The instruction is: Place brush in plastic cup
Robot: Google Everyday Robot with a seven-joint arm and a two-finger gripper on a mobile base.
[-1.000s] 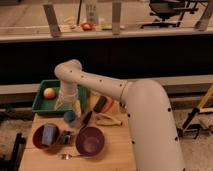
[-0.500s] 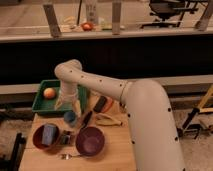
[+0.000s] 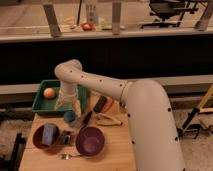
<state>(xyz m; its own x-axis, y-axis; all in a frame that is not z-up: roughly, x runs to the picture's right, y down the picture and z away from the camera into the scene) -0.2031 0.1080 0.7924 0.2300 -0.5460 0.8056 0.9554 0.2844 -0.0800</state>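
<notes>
While the gripper (image 3: pixel 68 104) hovers over the plastic cup (image 3: pixel 70 118), 2 bowls (image 3: pixel 90 140) flank it.

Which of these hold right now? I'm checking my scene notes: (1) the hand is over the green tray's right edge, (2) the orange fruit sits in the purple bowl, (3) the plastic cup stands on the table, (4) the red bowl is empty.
1. False: the hand hangs at the front edge of the green tray.
2. False: the orange fruit lies in the green tray; the purple bowl holds none.
3. True: the plastic cup stands on the table.
4. False: the red bowl holds a blue block.
</notes>
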